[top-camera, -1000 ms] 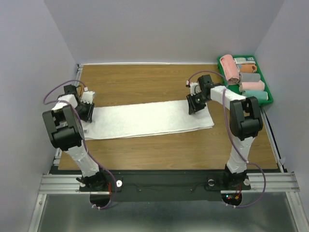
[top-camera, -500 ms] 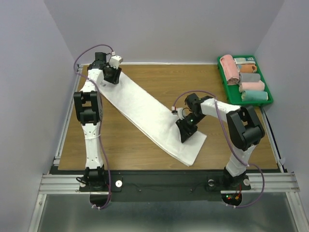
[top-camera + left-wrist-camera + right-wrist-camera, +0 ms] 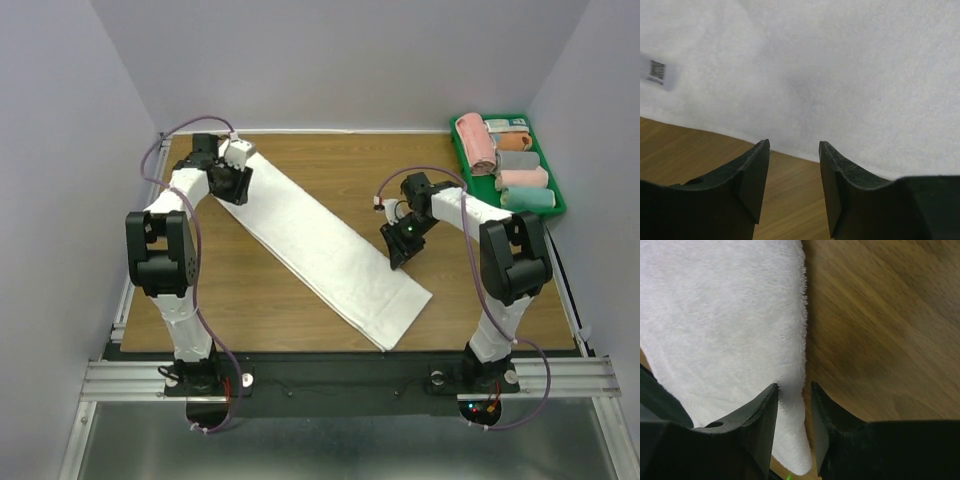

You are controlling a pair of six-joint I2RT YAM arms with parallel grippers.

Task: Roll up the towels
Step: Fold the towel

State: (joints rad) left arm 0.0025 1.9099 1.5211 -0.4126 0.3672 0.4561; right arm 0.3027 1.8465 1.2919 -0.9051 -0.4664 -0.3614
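Observation:
A long white towel (image 3: 320,245) lies flat and diagonal on the wooden table, running from the far left to the near middle. My left gripper (image 3: 232,185) sits at its far-left end. In the left wrist view that gripper (image 3: 794,145) is open over bare wood, with the towel (image 3: 840,65) just ahead and its grey label (image 3: 657,72) at the left. My right gripper (image 3: 398,250) is at the towel's right edge. In the right wrist view the gripper (image 3: 794,386) is open. The towel's edge (image 3: 725,315) runs loosely between the jaws.
A green tray (image 3: 548,212) at the far right corner holds several rolled towels, among them a pink one (image 3: 475,140). Grey walls close in the table on three sides. Both arm bases stand on the black rail at the near edge.
The towel swung from lying crosswise to lying diagonal. My left gripper carried its end to the far left and opened. My right gripper drew its end nearer, then moved back up along the edge.

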